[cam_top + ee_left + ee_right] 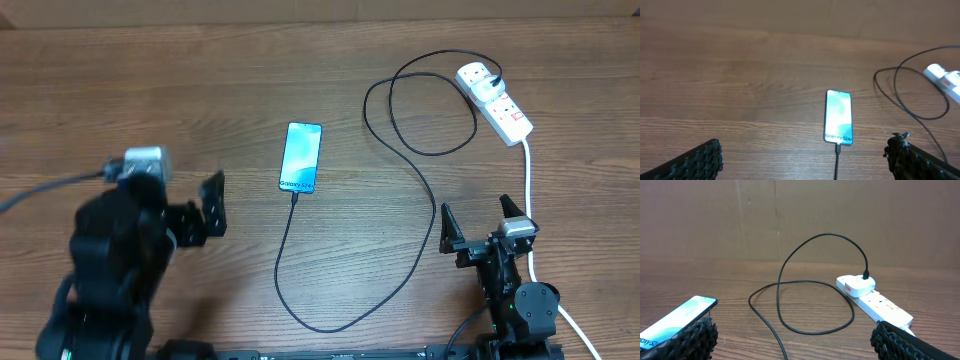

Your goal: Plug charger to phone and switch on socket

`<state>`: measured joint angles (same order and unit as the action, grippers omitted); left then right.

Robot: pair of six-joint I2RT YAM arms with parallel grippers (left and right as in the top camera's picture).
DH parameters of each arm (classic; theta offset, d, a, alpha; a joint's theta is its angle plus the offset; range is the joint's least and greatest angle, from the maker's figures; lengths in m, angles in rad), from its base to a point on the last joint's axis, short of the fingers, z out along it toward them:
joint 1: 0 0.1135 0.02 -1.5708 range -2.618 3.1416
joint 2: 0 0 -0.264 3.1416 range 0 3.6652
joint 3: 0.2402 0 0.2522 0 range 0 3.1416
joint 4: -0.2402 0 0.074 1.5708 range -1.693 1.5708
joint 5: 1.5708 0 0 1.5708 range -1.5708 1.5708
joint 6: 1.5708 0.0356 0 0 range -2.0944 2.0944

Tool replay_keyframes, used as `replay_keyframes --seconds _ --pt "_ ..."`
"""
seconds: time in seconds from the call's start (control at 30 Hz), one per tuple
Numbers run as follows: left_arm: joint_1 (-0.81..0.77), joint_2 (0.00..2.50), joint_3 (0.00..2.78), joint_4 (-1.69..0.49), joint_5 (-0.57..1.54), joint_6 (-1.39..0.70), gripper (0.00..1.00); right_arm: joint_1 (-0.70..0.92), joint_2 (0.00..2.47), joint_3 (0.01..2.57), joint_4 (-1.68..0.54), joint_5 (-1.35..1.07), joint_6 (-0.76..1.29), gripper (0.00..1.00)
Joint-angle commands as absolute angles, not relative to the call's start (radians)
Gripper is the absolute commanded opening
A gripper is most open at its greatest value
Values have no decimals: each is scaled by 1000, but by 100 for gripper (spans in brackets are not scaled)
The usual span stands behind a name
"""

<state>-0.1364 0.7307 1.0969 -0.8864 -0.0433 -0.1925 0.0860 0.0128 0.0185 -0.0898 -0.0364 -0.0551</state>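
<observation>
My left gripper (214, 205) and right gripper (476, 210) both gape, released. The thin black charger cable (420, 190) touches the slim teal-screened phone (301, 157) at its near edge, white plug seated in the far-right white plastic power strip (495, 103)

I see a brown wood-grain table (150, 80), with a plain brown board (715, 220) standing along its far edge.

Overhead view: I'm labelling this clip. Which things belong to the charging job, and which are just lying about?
Job:
phone
charger
socket

Not part of it:
wooden table
</observation>
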Motion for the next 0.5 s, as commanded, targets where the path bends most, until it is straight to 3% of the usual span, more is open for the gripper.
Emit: replay_keyframes --seconds 0.0,0.23,0.47 --pt "-130 691 1081 -893 -63 -118 100 91 3 8 -84 -27 -50 100" --pt "-93 631 975 -873 -52 -107 100 91 3 8 -84 -27 -50 100" --pt "4 462 728 -692 -51 -147 100 91 3 8 -84 -27 -50 100"
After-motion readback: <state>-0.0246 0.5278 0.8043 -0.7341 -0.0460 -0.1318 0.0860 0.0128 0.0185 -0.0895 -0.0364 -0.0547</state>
